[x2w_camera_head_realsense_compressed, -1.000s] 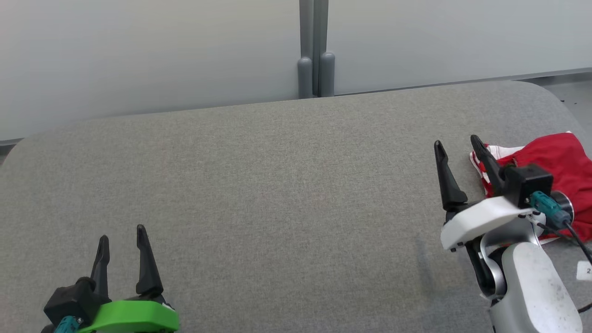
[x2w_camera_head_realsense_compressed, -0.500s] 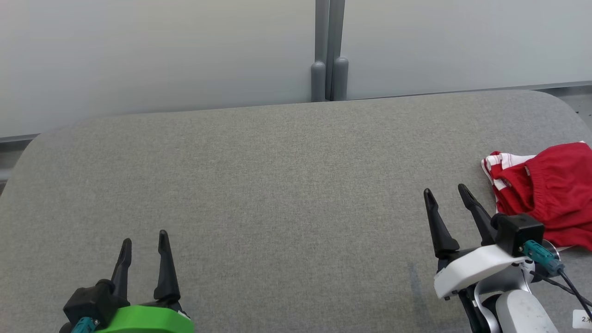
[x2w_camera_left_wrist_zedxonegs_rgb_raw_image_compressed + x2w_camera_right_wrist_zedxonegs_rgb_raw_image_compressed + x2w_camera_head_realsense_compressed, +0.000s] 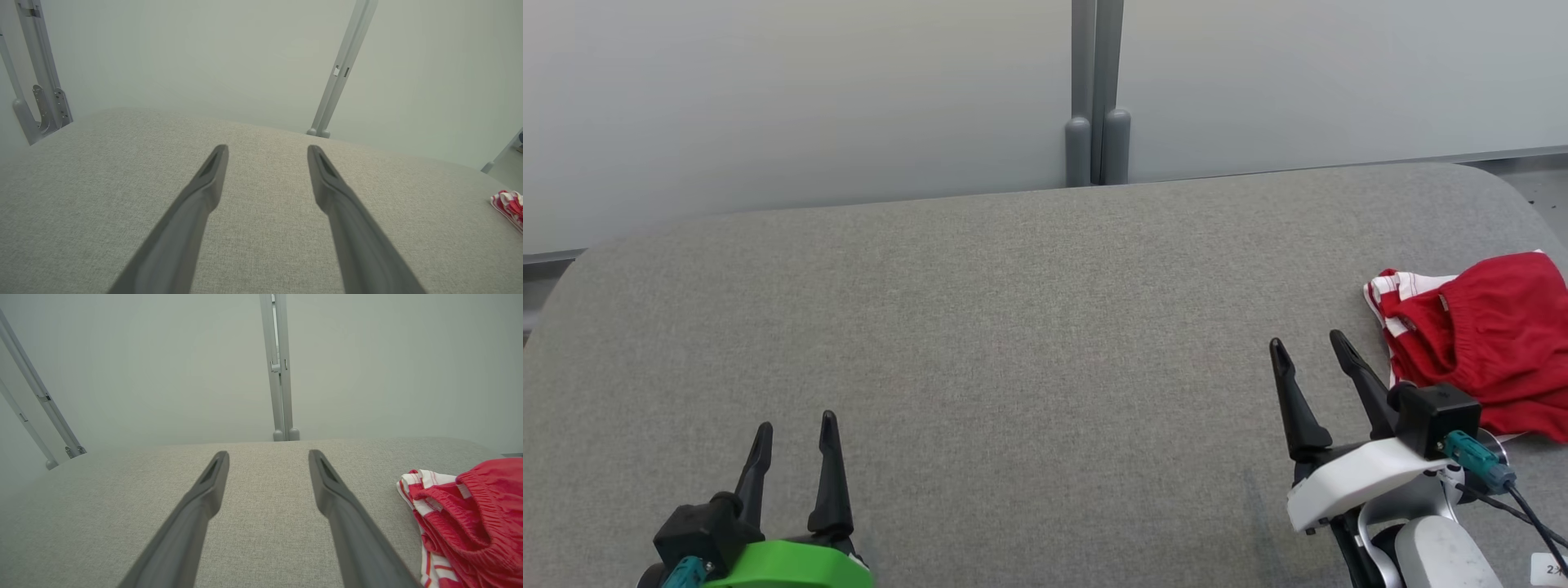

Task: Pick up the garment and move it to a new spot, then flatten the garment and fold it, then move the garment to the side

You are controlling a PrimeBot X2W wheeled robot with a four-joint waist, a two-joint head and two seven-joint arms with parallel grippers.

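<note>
- Right hand (image 3: pixel 1305 340), spread, is likely done with the folded red-and-white cloth garment (image 3: pixel 1486 343) at the grey tabletop's (image 3: pixel 1013 327) right edge.
- Left hand (image 3: pixel 796 420) is idling, spread.

The garment (image 3: pixel 1494 335), just right of the fingers of the right gripper (image 3: pixel 1305 340), is cut off by the frame edge. Its near hem is hidden behind the wrist camera block (image 3: pixel 1436 418). Behind the finger bases, a label (image 3: pixel 1550 566) is clipped, its print too small to be read.

Soft, even light; faint shadows.
</note>
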